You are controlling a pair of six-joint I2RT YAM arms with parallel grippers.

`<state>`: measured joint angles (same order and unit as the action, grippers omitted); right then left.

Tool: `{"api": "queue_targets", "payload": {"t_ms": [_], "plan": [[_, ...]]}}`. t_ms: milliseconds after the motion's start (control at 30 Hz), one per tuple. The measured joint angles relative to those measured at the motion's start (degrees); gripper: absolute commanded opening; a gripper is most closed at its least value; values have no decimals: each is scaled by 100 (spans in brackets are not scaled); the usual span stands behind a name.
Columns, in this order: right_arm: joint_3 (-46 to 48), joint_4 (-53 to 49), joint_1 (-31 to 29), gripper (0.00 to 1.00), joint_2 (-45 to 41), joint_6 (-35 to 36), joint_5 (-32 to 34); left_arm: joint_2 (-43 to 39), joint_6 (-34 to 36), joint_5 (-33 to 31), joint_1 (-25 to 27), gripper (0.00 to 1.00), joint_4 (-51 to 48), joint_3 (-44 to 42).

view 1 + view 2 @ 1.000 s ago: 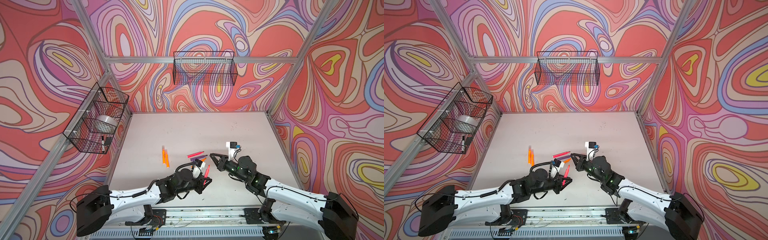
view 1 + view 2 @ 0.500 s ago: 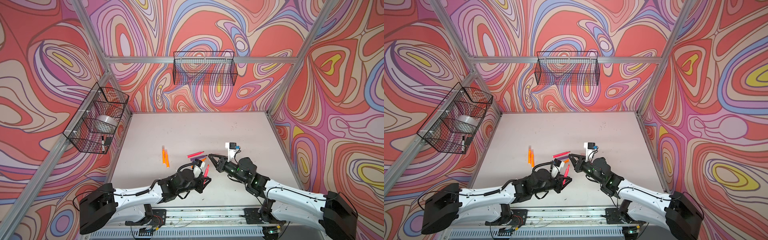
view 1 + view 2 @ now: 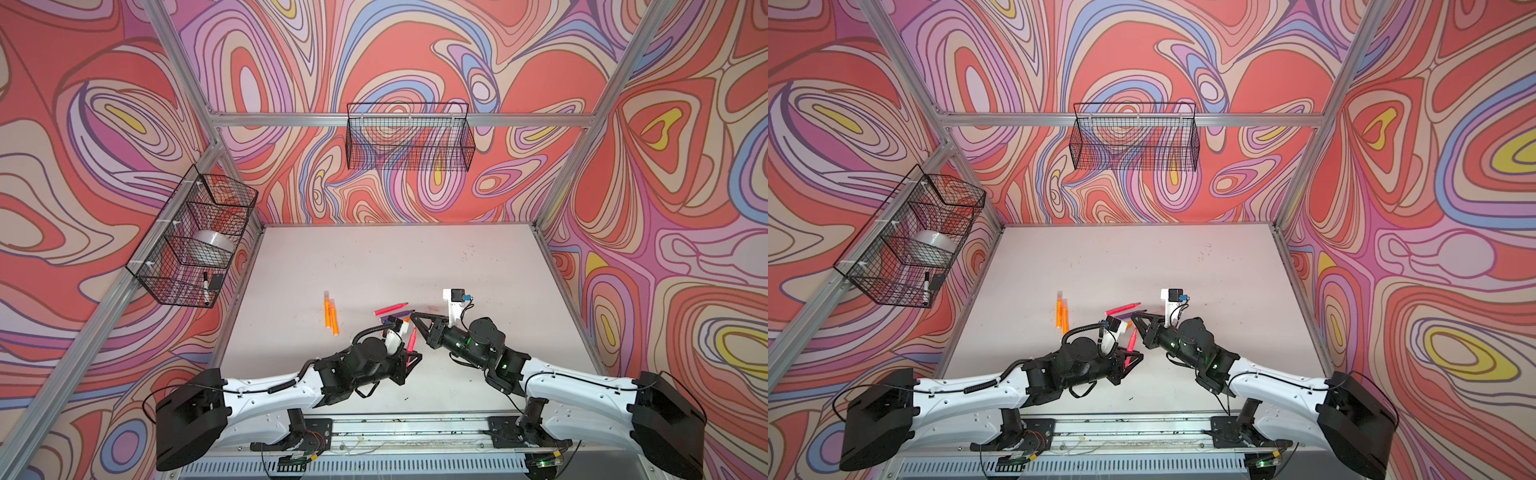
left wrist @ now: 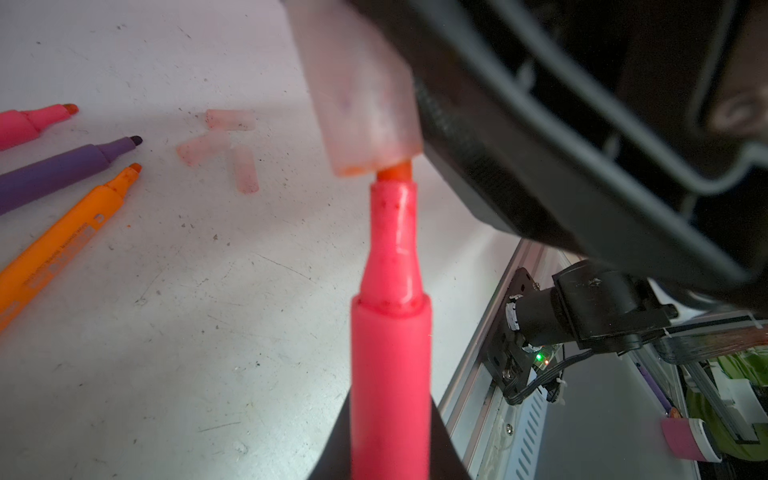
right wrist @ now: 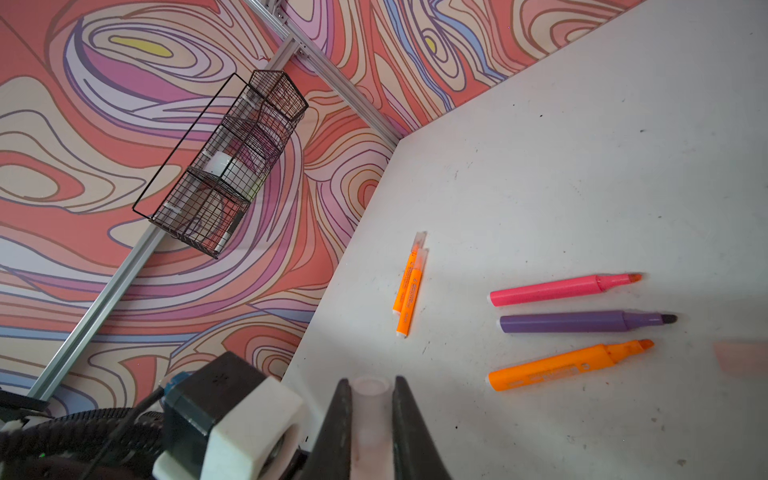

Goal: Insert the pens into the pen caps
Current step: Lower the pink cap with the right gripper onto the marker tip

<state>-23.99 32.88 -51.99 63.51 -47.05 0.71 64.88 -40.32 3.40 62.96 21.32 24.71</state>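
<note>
Left gripper (image 4: 390, 453) clamped on pink pen (image 4: 390, 332), raised off table (image 4: 166, 291). Right gripper (image 5: 371, 419) clamped on pen cap (image 5: 371, 386). Pen tip at cap mouth. Three loose caps (image 4: 230, 119) lie on table beside purple pen (image 4: 62, 166).

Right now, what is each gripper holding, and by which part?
The left gripper holds a pink pen by its rear barrel; right gripper pinches a clear pen cap by its sides.

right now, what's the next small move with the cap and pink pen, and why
Probably the right gripper should straighten the cap over the pink pen held by the left gripper: the tip sits at the mouth's edge, and the cap looks tilted.
</note>
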Motion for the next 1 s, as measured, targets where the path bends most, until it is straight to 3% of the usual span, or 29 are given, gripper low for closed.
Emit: {"api": "queue_targets", "payload": {"t_ms": [633,1000], "plan": [[-24,782,-455,0,492,-66,328,-566,-35,-433,-35,0,-57,-278],[-63,1528,-656,0,997,-81,837,-501,-42,640,-758,0,857,-605]]}}
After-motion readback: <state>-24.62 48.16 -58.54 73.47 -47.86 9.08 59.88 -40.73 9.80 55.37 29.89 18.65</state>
